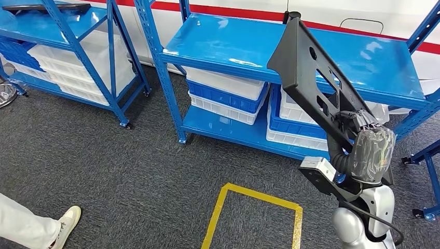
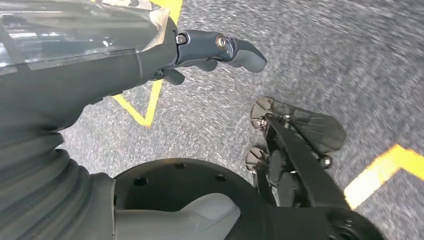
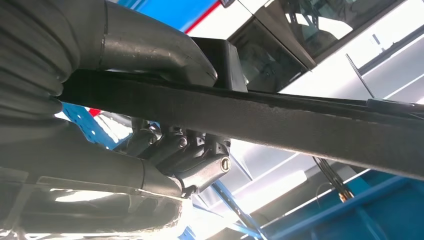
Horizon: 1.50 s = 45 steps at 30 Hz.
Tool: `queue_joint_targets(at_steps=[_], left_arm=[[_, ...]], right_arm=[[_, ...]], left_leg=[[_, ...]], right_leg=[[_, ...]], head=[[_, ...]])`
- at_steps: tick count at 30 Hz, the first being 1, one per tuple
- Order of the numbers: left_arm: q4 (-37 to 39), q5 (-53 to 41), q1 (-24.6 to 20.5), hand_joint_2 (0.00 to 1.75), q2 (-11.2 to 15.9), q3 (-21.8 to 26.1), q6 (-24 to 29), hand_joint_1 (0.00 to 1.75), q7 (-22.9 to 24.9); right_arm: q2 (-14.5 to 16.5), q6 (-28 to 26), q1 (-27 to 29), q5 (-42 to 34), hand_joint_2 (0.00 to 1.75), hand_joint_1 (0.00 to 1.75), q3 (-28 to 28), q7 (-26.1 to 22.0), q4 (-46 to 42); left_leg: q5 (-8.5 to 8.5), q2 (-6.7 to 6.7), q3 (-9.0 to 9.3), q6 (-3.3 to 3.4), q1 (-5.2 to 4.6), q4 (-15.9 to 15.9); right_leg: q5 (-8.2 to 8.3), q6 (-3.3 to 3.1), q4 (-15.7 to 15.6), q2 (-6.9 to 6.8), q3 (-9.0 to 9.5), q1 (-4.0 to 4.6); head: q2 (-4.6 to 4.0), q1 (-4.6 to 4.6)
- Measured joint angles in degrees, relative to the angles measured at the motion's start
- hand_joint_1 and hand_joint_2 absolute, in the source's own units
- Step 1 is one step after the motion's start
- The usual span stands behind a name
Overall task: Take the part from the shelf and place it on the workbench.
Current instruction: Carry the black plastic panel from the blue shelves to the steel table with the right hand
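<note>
The left hand (image 2: 200,50) hangs over the grey carpet, its fingers loosely extended and holding nothing. To the right, the right hand (image 1: 363,132) grips the long flat black metal part (image 1: 306,72), lifted clear above the blue steel shelf (image 1: 249,46). Pickup looks done; carrying it to the workbench remains.

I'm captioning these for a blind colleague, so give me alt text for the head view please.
The robot's right hand holds a flat black part raised in front of blue shelves stacked with white and blue bins. Below lies grey carpet with a yellow tape rectangle, and a person's white shoe at the lower left.
</note>
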Motion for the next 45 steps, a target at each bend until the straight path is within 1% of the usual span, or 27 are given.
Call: queue_joint_targets(at_steps=[3, 5, 7, 9, 11, 13, 15, 16, 17, 18, 19, 20, 22, 24, 27, 28, 29, 30, 31, 33, 34, 36, 38, 40, 42, 44, 45], left_arm=[[0.0, 0.1, 0.0, 1.75, 0.1, 0.3, 0.1, 0.00, 0.0], [0.0, 0.1, 0.0, 1.75, 0.2, 0.4, 0.1, 0.00, 0.0], [0.0, 0.1, 0.0, 1.75, 0.2, 0.5, 0.1, 0.00, 0.0], [0.0, 0.2, 0.0, 1.75, 0.1, 0.5, 0.1, 0.00, 0.0], [0.0, 0.2, -0.1, 1.75, 0.0, 0.6, 0.1, 0.00, 0.0], [0.0, 0.2, -0.1, 1.75, 0.0, 0.6, 0.1, 0.00, 0.0], [0.0, 0.2, -0.1, 1.75, -0.1, 0.6, 0.1, 0.00, 0.0], [0.0, 0.2, -0.1, 1.75, -0.2, 0.6, 0.1, 0.00, 0.0], [0.0, 0.2, -0.1, 1.75, -0.2, 0.6, 0.1, 0.00, 0.0], [0.0, 0.2, -0.2, 1.75, -0.2, 0.6, 0.1, 0.00, 0.0], [0.0, 0.2, -0.2, 1.75, -0.2, 0.7, 0.0, 0.00, 0.0], [0.0, 0.2, -0.2, 1.75, -0.2, 0.7, 0.0, 0.00, 0.0], [0.0, 0.2, -0.1, 1.75, -0.2, 0.8, 0.0, 0.00, 0.0], [0.0, 0.2, 0.0, 1.75, -0.2, 0.8, 0.0, 0.00, 0.0], [0.0, 0.2, 0.0, 1.75, -0.2, 0.8, 0.0, 0.00, 0.0], [0.0, 0.2, 0.0, 1.75, -0.2, 0.8, 0.0, 0.00, 0.0], [0.0, 0.2, 0.0, 1.75, -0.2, 0.8, 0.0, 0.00, 0.1], [0.0, 0.2, 0.0, 1.75, -0.2, 0.8, 0.0, 0.00, 0.2], [0.0, 0.2, 0.0, 1.75, -0.2, 0.8, 0.0, 0.00, 0.3], [0.0, 0.2, -0.1, 1.75, -0.2, 0.8, 0.0, 0.00, 0.6], [0.0, 0.2, -0.2, 1.75, -0.2, 0.8, 0.1, 0.00, 0.7], [0.0, 0.3, -0.3, 1.75, -0.2, 0.8, 0.3, 0.00, 0.8], [0.0, 0.5, -0.4, 1.75, -0.3, 0.8, 0.6, 0.00, 1.0], [0.0, 0.7, -0.4, 1.75, -0.4, 0.8, 1.0, 0.00, 1.2], [0.0, 0.8, -0.5, 1.75, -0.5, 0.9, 1.3, 0.00, 1.3], [0.0, 0.9, -0.5, 1.75, -0.6, 0.9, 1.4, 0.00, 1.3], [0.0, 0.9, -0.5, 1.75, -0.6, 0.9, 1.4, 0.00, 1.4]], right_arm=[[0.3, 0.0, -0.3, -0.1, 1.75, 1.75, 0.0, -0.1, 0.3], [0.4, 0.0, -0.6, -0.2, 1.75, 1.75, 0.1, -0.1, 0.5], [0.5, 0.0, -0.9, -0.2, 1.75, 1.75, 0.1, -0.1, 0.6], [0.6, 0.0, -1.1, -0.2, 1.75, 1.75, 0.2, -0.1, 0.7], [0.6, 0.0, -1.4, -0.3, 1.75, 1.75, 0.3, -0.1, 0.9], [0.6, 0.0, -1.5, -0.3, 1.75, 1.75, 0.3, -0.1, 1.0], [0.6, 0.0, -1.5, -0.3, 1.75, 1.75, 0.4, -0.1, 1.2], [0.6, 0.0, -1.5, -0.3, 1.75, 1.75, 0.4, -0.1, 1.3], [0.6, 0.0, -1.6, -0.3, 1.75, 1.75, 0.4, -0.1, 1.4], [0.6, 0.0, -1.7, -0.3, 1.75, 1.75, 0.4, -0.1, 1.4], [0.6, 0.0, -1.8, -0.3, 1.75, 1.75, 0.4, -0.1, 1.4], [0.6, 0.0, -1.9, -0.3, 1.75, 1.75, 0.4, -0.1, 1.5], [0.6, 0.0, -1.9, -0.3, 1.75, 1.75, 0.5, -0.1, 1.5], [0.7, 0.0, -2.0, -0.3, 1.75, 1.75, 0.6, -0.1, 1.5], [0.8, 0.0, -2.2, -0.3, 1.75, 1.75, 0.6, -0.2, 1.5], [0.8, 0.0, -2.2, -0.3, 1.75, 1.75, 0.6, -0.2, 1.6], [0.8, 0.0, -2.2, -0.3, 1.75, 1.75, 0.6, -0.2, 1.6], [0.9, 0.0, -2.2, -0.3, 1.75, 1.75, 0.6, -0.1, 1.7], [0.9, 0.0, -2.3, -0.3, 1.75, 1.75, 0.6, -0.1, 1.8], [0.9, 0.0, -2.5, -0.4, 1.75, 1.75, 0.6, -0.2, 2.0], [1.0, 0.1, -2.7, -0.5, 1.75, 1.75, 0.6, -0.2, 2.0], [1.1, 0.1, -3.1, -0.6, 1.75, 1.75, 0.7, -0.3, 2.1], [1.3, 0.3, -3.5, -0.7, 1.75, 1.75, 0.8, -0.3, 2.3], [1.4, 0.4, -3.8, -0.9, 1.75, 1.75, 0.9, -0.4, 2.5], [1.4, 0.4, -4.1, -1.1, 1.75, 1.75, 1.0, -0.5, 2.7], [1.4, 0.4, -4.2, -1.2, 1.75, 1.75, 1.2, -0.6, 3.0], [1.4, 0.4, -4.3, -1.3, 1.75, 1.75, 1.3, -0.6, 3.2]], left_leg=[[3.58, -0.13, 8.06, 1.29, -0.26, -11.5], [4.10, -0.22, 10.81, 2.10, -0.73, -16.1], [4.61, -0.16, 10.80, 2.58, -1.09, -16.8], [5.74, 0.15, 10.55, 3.34, -0.87, -17.7], [6.83, 0.44, 9.93, 3.81, -0.52, -18.4], [7.53, 0.53, 8.89, 3.85, -0.46, -18.4], [8.16, 0.60, 7.90, 3.56, -0.32, -18.2], [8.38, 0.60, 7.50, 3.35, -0.17, -18.0], [8.55, 0.60, 7.03, 3.08, -0.01, -17.6], [8.63, 0.58, 6.55, 2.81, 0.05, -17.2], [8.82, 0.53, 6.04, 2.41, 0.05, -16.7], [9.05, 0.43, 5.53, 2.01, -0.01, -16.2], [9.59, 0.22, 4.81, 1.24, -0.01, -15.8], [8.22, 0.14, 4.00, 0.70, 0.25, -14.6], [1.25, 0.13, 1.48, 0.16, 0.38, -6.9], [-0.75, 0.13, 0.60, 0.09, 0.39, -3.4], [-1.66, 0.13, 0.23, 0.13, 0.39, -0.8], [-1.51, 0.12, 0.55, 0.26, 0.38, 0.4], [-0.37, 0.11, 1.93, 0.52, 0.35, -0.4], [2.05, -0.01, 6.87, 1.34, 0.14, -6.8], [2.51, -0.07, 9.54, 1.73, -0.05, -10.9], [2.18, -0.17, 12.45, 2.25, -0.56, -15.8], [2.68, -0.14, 12.20, 2.57, -0.95, -16.3], [3.87, 0.08, 11.65, 3.14, -0.81, -16.9], [5.16, 0.31, 10.62, 3.73, -0.58, -17.3], [6.24, 0.39, 9.21, 4.02, -0.74, -17.2], [6.78, 0.42, 8.44, 4.03, -0.83, -17.1]], right_leg=[[0.34, 0.37, 0.6, -0.01, -0.90, 0.24], [0.72, 0.97, 0.7, -0.15, -1.18, 0.17], [1.21, 1.80, 0.6, -0.24, -1.35, 0.02], [0.17, 2.07, 1.7, -0.13, -2.29, 0.09], [-3.28, 1.72, 6.9, 0.03, -4.66, 0.12], [-6.84, 1.72, 14.5, 0.10, -7.33, -0.03], [-7.30, 2.68, 16.7, 0.10, -7.12, -0.34], [-6.28, 3.39, 14.7, 0.09, -5.46, -0.55], [-4.79, 4.19, 10.3, 0.05, -2.67, -0.87], [-3.89, 4.69, 6.0, 0.07, -0.08, -1.09], [-3.10, 4.76, 2.6, 0.24, 1.80, -1.11], [-2.76, 4.62, 0.6, 0.43, 2.82, -1.14], [-2.48, 3.72, 0.8, 0.79, 2.01, -0.93], [-1.91, 2.70, 1.1, 0.69, 1.12, -1.05], [-0.64, 1.02, 1.1, 0.49, -0.22, -0.85], [-0.25, 0.75, 1.1, 0.44, -0.76, -0.67], [0.16, 0.62, 1.2, 0.40, -1.32, -0.48], [0.56, 0.58, 1.3, 0.37, -1.88, -0.29], [0.98, 0.60, 1.3, 0.37, -2.47, -0.13], [1.71, 0.86, 1.5, 0.39, -3.38, 0.11], [2.07, 1.14, 1.5, 0.38, -3.69, 0.20], [2.80, 1.88, 1.5, 0.28, -4.06, 0.15], [3.55, 2.69, 1.3, 0.20, -4.19, -0.03], [2.98, 3.05, 1.9, 0.20, -4.84, -0.06], [-0.40, 2.57, 5.2, 0.21, -6.43, -0.02], [-4.72, 2.22, 11.9, 0.23, -8.29, 0.01], [-5.95, 2.40, 15.1, 0.24, -8.81, 0.00]], head=[[-0.01, 0.01], [0.01, -0.02], [0.00, -0.13], [0.00, -0.10], [0.01, 0.19], [0.01, 0.45], [0.01, 0.51], [0.01, 0.54], [0.01, 0.58], [0.01, 0.64], [0.01, 0.70], [0.01, 0.76], [0.01, 0.69], [0.01, 0.47], [0.01, 0.04], [0.00, -0.04], [-0.01, -0.05], [0.00, -0.07], [0.00, -0.07], [0.01, -0.10], [0.01, -0.05], [0.01, 0.02], [0.00, 0.03], [0.00, 0.08], [0.00, 0.31], [0.00, 0.54], [0.00, 0.57]])
